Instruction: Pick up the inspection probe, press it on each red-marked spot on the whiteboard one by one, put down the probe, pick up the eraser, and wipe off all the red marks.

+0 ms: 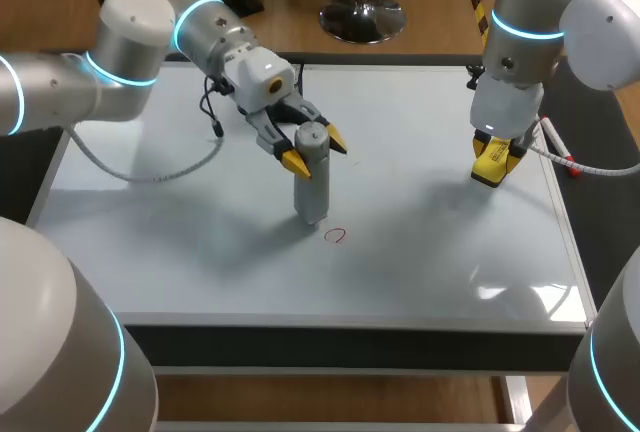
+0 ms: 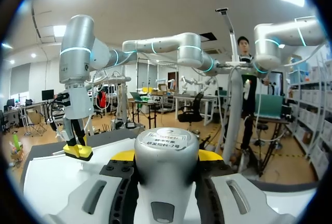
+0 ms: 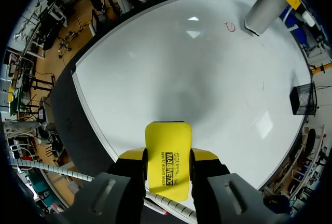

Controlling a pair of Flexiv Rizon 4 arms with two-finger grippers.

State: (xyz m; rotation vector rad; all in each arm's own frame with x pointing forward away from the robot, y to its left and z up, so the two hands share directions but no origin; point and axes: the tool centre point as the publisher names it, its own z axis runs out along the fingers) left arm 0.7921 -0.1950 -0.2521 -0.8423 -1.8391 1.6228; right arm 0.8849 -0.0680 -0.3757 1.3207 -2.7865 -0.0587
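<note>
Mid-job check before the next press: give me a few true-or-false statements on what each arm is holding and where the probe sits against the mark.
1. The left gripper has the inspection probe between its fingers. True.
2. The probe's lower end covers the red mark. False: the mark shows whole on the whiteboard, just beside the probe's lower end.
3. The right gripper is empty. False: its fingers are shut on the yellow eraser, held over the whiteboard's right side.
4. Only one red mark shows on the whiteboard. True, as far as the head and right wrist views show.
</note>
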